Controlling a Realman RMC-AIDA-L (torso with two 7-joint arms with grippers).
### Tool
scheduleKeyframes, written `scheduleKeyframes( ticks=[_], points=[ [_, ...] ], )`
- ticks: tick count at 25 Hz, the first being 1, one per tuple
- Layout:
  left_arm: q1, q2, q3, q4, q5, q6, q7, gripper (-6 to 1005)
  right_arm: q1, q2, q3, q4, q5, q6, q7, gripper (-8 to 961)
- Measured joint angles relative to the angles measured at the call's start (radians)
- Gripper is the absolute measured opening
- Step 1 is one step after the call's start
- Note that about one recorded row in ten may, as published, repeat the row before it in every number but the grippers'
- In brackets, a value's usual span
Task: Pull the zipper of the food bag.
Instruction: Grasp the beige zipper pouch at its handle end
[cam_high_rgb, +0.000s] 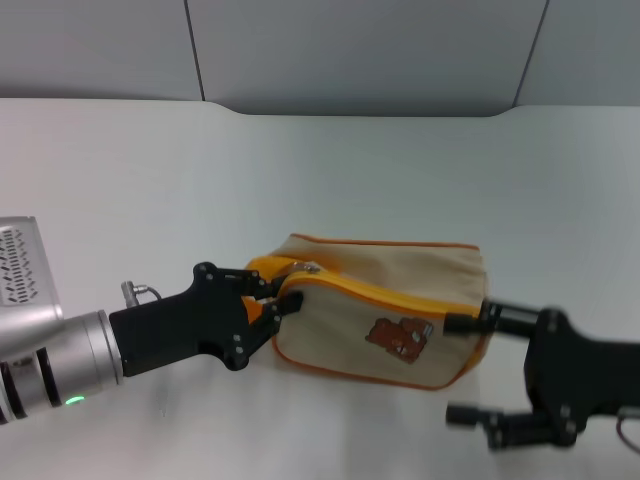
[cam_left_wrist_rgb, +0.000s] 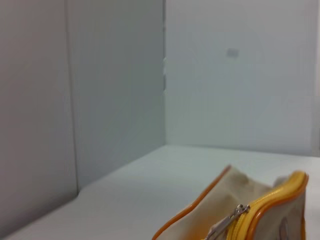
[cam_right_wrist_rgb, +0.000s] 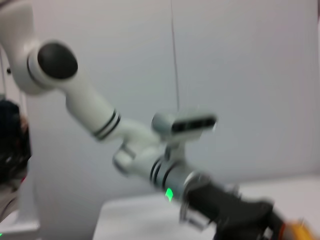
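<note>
The food bag (cam_high_rgb: 380, 315) lies on the white table, beige with orange-yellow trim and a brown bear patch (cam_high_rgb: 399, 337). Its zipper (cam_high_rgb: 390, 295) runs along the top front edge, with the silver pull (cam_high_rgb: 312, 267) at the bag's left end. The pull also shows in the left wrist view (cam_left_wrist_rgb: 235, 216). My left gripper (cam_high_rgb: 275, 296) is at that left end, shut on the orange-yellow strip just beside the pull. My right gripper (cam_high_rgb: 463, 368) is open at the bag's right end. One of its fingers (cam_high_rgb: 462, 322) is over the bag and the other hangs in front of it.
The white table (cam_high_rgb: 330, 170) runs back to a grey wall. My left arm (cam_right_wrist_rgb: 150, 165) shows in the right wrist view, and so does its black gripper.
</note>
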Motion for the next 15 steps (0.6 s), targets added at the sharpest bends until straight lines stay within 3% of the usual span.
scheduleKeyframes(
  ticks=[2,8,15],
  points=[
    [-0.007,0.002,-0.001,0.029,0.000,0.051,0.019,144,-0.010,0.003,0.000,-0.001,0.115,-0.007,-0.078,838],
    [-0.040,0.007,0.004,0.079,0.007,0.110,0.000,138,-0.005,0.016,0.000,-0.004,0.248,0.073,-0.225,838],
    [-0.074,0.005,0.019,0.097,0.012,0.125,-0.002,130,0.055,0.035,-0.003,-0.007,0.287,0.181,-0.387,836]
  ],
)
